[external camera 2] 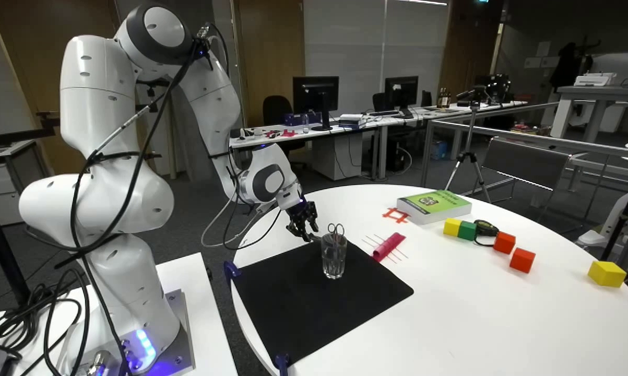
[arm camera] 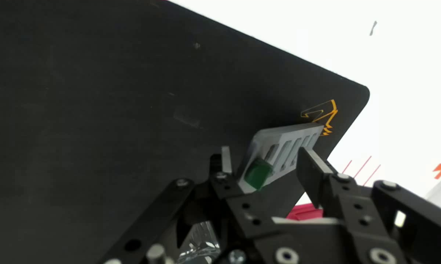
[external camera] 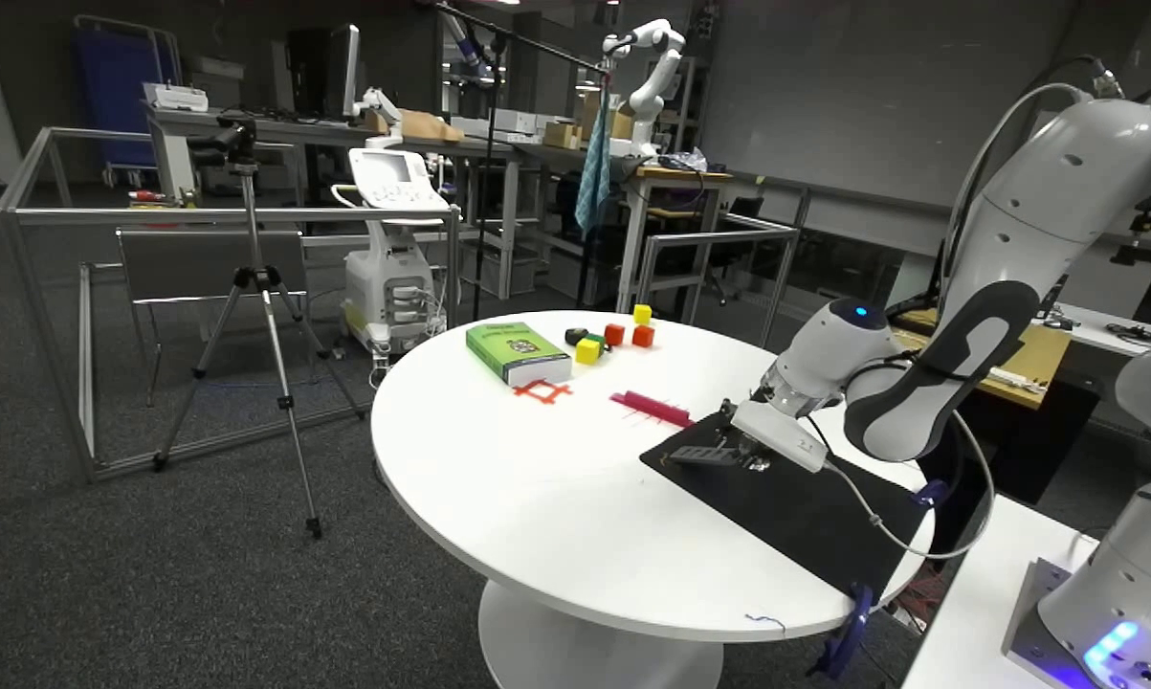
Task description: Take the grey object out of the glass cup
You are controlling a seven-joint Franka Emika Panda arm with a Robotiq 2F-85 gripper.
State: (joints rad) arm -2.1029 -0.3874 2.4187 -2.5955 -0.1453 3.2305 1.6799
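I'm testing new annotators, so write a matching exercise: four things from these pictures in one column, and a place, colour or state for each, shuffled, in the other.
1. scissors
2. glass cup
3. thick book
4. gripper

A. green on top
B. partly inside the glass cup
C. jaws apart
D. standing on the black mat

Pairs: 1-B; 2-D; 3-A; 4-C
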